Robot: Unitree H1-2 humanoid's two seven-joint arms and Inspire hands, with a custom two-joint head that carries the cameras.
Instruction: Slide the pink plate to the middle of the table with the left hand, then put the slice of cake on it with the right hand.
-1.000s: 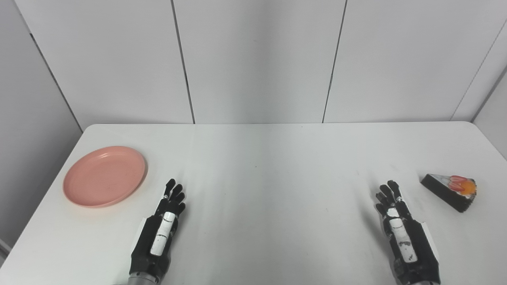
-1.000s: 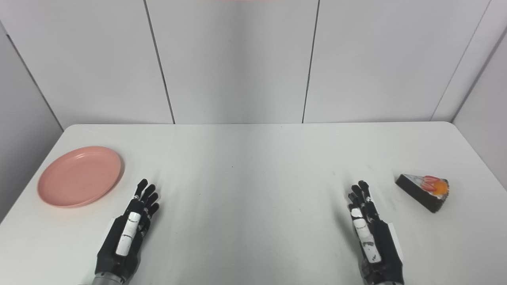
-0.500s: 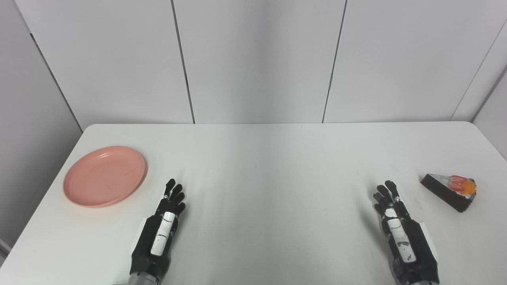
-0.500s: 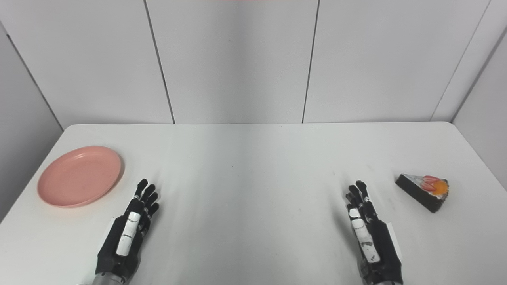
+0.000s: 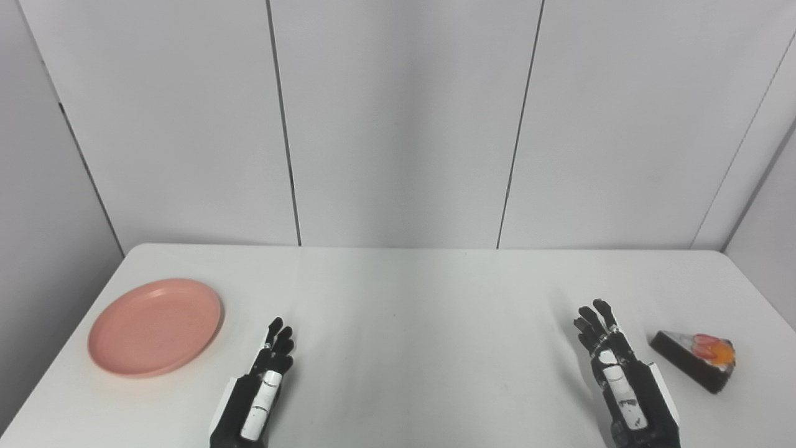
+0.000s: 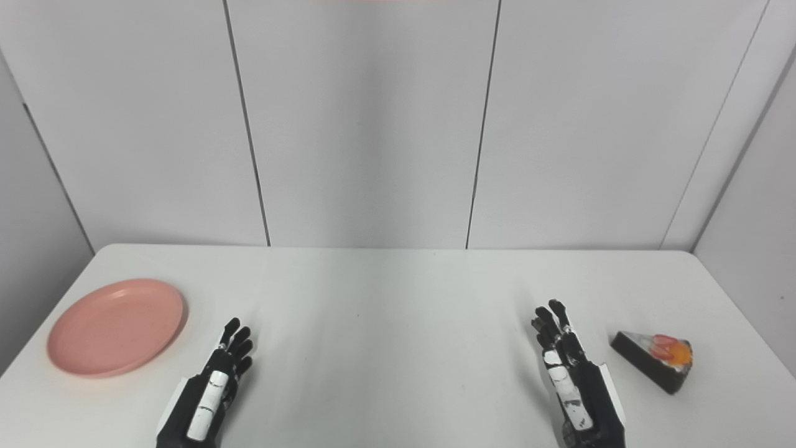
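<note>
— Spotting anything?
— Round, smooth pink plate (image 5: 155,326) at my far left on the matte tabletop (image 5: 404,323); wedge-shaped slice of cake (image 5: 695,359) far right.
— Hands?
— My left robot hand (image 5: 256,398) and right robot hand (image 5: 619,379) are flat, fingers spread, empty.

White tabletop (image 5: 398,323) w/ rounded far corners in front of me, set against a back wall (image 5: 398,124) of pale grey panels split by thin dark vertical seams. Side walls (image 6: 746,205) angle in left & right. Light is even, soft, w/ faint shadows.
</note>
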